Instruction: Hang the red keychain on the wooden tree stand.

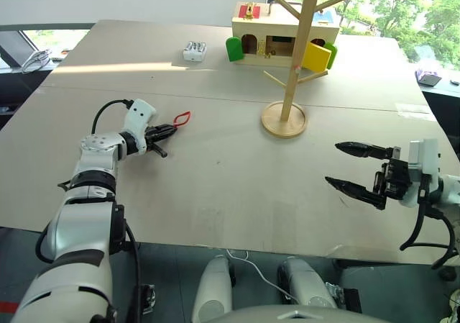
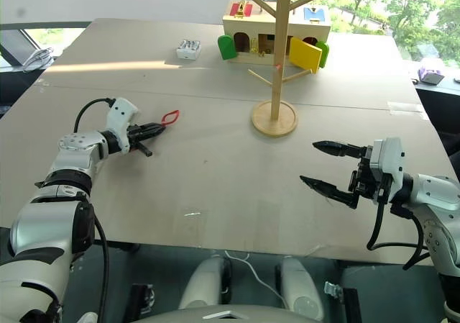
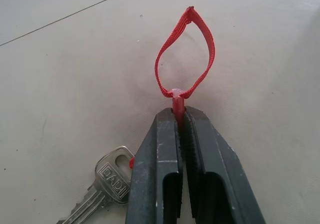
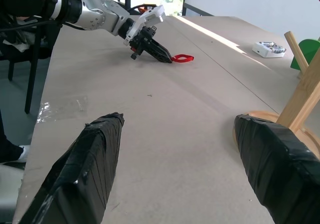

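The red keychain [image 3: 186,54] lies on the table at the left, its cord loop [image 1: 182,117] pointing away from my arm. My left gripper [image 3: 179,115] is shut on the loop's base, and the silver key [image 3: 102,186] rests on the table beside the fingers. The wooden tree stand [image 1: 287,71] rises upright on its round base [image 1: 283,120] at the table's middle right, well to the right of the keychain. Over the front right of the table my right gripper [image 1: 350,168] hovers open with nothing between its fingers.
A wooden box with coloured doors [image 1: 284,37] stands behind the tree stand. A small white case [image 1: 195,50] sits at the back, left of the box. The table's front edge [image 1: 215,245] runs on the near side of both grippers.
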Available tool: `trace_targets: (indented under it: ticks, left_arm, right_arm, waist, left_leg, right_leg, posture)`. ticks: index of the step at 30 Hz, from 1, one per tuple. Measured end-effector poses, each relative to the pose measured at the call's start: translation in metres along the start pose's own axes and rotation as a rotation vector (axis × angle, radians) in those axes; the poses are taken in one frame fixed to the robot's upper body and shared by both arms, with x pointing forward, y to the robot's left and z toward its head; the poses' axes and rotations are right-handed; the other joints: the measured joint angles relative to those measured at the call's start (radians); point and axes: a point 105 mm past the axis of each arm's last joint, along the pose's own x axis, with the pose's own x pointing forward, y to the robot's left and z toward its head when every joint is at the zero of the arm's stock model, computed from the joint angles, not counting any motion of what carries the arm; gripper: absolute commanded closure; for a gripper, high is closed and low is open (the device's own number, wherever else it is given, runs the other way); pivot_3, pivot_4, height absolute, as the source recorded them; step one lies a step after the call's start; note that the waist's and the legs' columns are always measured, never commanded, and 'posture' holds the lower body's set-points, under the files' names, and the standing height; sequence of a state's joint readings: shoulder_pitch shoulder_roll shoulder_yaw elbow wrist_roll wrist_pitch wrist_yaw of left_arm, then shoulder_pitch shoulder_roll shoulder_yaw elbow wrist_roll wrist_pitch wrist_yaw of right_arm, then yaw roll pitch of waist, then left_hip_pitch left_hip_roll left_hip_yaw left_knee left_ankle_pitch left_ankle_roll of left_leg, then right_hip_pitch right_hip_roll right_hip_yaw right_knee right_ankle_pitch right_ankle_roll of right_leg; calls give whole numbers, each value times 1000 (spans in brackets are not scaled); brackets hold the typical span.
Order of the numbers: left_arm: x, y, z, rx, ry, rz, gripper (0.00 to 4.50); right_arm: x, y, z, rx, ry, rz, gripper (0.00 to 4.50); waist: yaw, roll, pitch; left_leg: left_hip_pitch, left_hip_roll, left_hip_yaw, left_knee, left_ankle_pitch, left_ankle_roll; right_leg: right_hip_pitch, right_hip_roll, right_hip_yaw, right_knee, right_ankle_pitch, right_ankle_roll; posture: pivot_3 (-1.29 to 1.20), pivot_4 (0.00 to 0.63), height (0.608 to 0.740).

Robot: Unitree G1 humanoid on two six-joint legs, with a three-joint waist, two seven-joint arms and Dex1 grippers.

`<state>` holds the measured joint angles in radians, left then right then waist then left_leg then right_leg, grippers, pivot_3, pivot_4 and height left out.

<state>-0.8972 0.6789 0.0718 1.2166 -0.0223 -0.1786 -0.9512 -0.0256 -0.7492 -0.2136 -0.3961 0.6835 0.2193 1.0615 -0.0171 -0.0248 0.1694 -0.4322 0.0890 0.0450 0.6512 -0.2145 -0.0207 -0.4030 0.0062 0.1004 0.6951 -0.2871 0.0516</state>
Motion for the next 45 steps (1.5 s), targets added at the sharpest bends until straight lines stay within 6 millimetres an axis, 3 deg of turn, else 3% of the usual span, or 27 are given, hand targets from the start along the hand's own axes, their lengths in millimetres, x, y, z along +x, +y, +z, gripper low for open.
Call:
trace_targets:
  ticks: [4, 7, 8, 10, 14, 19, 25, 36, 45]
  left_arm:
    - [9, -19, 5, 17, -97, -39, 4473]
    - [14, -47, 15, 42, -231, -69, 4473]
    - [15, -62, 25, 56, -301, -76, 4473]
    - [14, -75, 35, 59, -363, -64, 4473]
    - [7, -123, 84, 33, -598, -18, 4473]
    - [-2, -156, 129, 19, -773, 15, 4473]
    - [11, -198, 148, -40, -824, -48, 4473]
    - [40, -225, 170, -90, -831, -82, 4473]
    - [54, -219, 183, -106, -846, -57, 4473]
  right_arm:
    - [-9, -6, 10, 21, -4, -15, 689]
    - [-21, -20, 35, 8, -18, -42, 689]
    - [-26, -26, 46, 1, -24, -53, 689]
    - [-30, -31, 56, -3, -32, -59, 689]
    - [-47, -52, 73, 8, -19, -110, 689]
    - [-62, -69, 74, 46, 2, -153, 689]
    - [-78, -85, 76, 47, 37, -191, 689]
    - [-75, -84, 77, 23, 61, -160, 689]
    - [-73, -81, 75, 17, 69, -152, 689]
  waist:
    - [4, 0, 0]
    - [4, 0, 0]
    - [4, 0, 0]
    - [4, 0, 0]
    - [6, -1, 0]
    - [4, 0, 0]
    - [3, 1, -1]
    - [5, 2, -1]
    - [4, 2, -1]
  left_leg:
    - [-1, 0, 0, 0, 0, 0]
    - [-1, 0, 0, 0, 0, 0]
    - [-1, 0, 0, 0, 0, 0]
    - [-1, 0, -1, 1, 0, 0]
    - [0, 0, -1, 2, 0, 0]
    - [1, -1, -2, 2, 0, 0]
    - [2, -1, -2, 2, 0, 0]
    - [1, -2, -2, 2, 0, 0]
    - [1, -2, -3, 1, 0, 0]
  right_leg:
    - [0, -1, 0, 0, 0, 0]
    - [0, -1, 0, 0, 0, 0]
    - [0, -1, 0, 0, 0, 0]
    - [1, -1, 0, 0, 0, 0]
    - [3, -2, 0, -1, 0, 0]
    - [4, -1, 0, -1, 0, 0]
    - [5, -1, 0, -2, 0, 0]
    - [5, -1, 0, -3, 0, 1]
    - [5, -1, 0, -3, 0, 1]
  posture:
    - [0, 150, 735]
    - [0, 150, 735]
    - [0, 150, 735]
    - [0, 150, 735]
    - [0, 150, 735]
    - [0, 150, 735]
    - [0, 150, 735]
    - [0, 150, 735]
    - [0, 150, 735]
